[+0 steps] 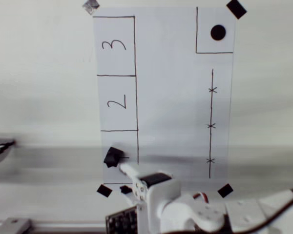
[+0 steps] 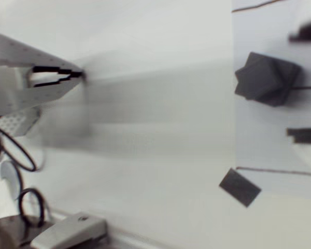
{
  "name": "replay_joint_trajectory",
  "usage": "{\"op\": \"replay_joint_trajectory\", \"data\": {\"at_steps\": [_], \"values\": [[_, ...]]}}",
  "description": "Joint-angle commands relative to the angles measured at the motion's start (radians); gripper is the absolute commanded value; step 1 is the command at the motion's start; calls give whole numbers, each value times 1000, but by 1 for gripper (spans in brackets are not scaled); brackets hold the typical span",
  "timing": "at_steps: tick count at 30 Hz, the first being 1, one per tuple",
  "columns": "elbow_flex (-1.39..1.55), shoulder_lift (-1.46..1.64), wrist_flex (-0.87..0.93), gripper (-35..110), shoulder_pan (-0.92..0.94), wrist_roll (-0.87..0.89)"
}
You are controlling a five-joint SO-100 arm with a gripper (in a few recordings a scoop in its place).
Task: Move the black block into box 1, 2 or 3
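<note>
The black block [image 1: 113, 157] sits inside box 1 [image 1: 131, 141], the lowest rectangle of the column on the white paper [image 1: 176, 97]. The gripper [image 1: 123, 169] is at its 5 o'clock; the jaws stand slightly open, clear of it, not clamped.

Black block [image 1: 112, 157] was matte black, sitting on white paper [image 1: 171, 97]. Paper bore thin black hand-drawn outlines, with boxes marked 1 [image 1: 119, 158], 2 [image 1: 117, 103], 3 [image 1: 114, 46] in black handwriting. Round dot [image 1: 218, 32] was solid black inside outlined square. Thin black line [image 1: 211, 124] carried small x marks. Tape squares [image 1: 236, 8] at paper corners were black. Arm [image 1: 185, 207] was white; gripper [image 1: 123, 170] white with black parts. Table [image 1: 39, 73] was off-white.
</note>
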Motion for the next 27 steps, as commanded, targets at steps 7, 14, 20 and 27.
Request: {"op": "replay_joint_trajectory", "data": {"at_steps": [7,14,20,27], "values": [[431,545,-14,0,18,-25],[703,772,-12,0,60,-74],[877,908,-12,0,95,-141],[1091,1081,-12,0,132,-216]]}}
